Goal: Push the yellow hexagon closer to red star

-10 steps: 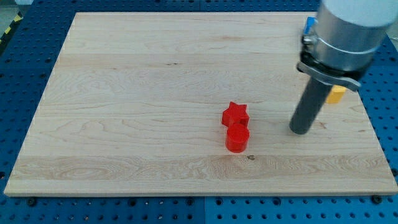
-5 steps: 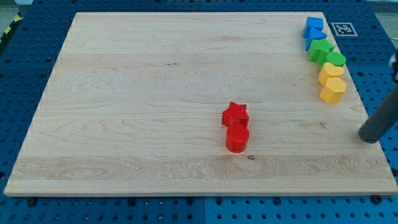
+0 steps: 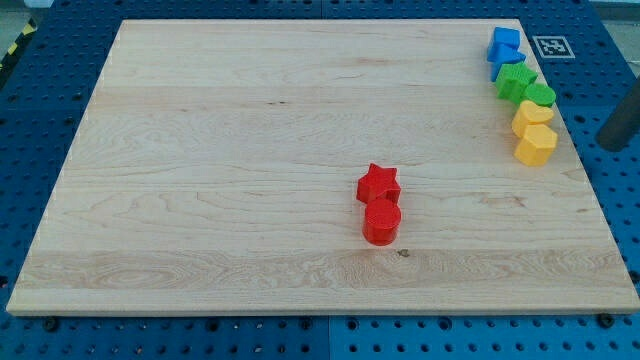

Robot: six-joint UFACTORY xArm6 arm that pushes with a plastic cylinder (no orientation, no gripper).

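The yellow hexagon (image 3: 536, 146) lies near the board's right edge, at the bottom of a column of blocks. The red star (image 3: 378, 184) sits near the board's middle, touching a red cylinder (image 3: 381, 222) just below it. My tip (image 3: 613, 146) is off the board at the view's right edge, to the right of the yellow hexagon and apart from it. Only the rod's lower part shows.
Above the yellow hexagon stand another yellow block (image 3: 531, 113), two green blocks (image 3: 517, 77) (image 3: 540, 96) and two blue blocks (image 3: 505, 41) (image 3: 499, 61) along the board's right edge. A printed marker tag (image 3: 548, 46) lies off the wooden board (image 3: 250, 150) at the top right.
The rod has moved from the board's right part out past the right edge, then up the view to beside the yellow hexagon. No block has moved.
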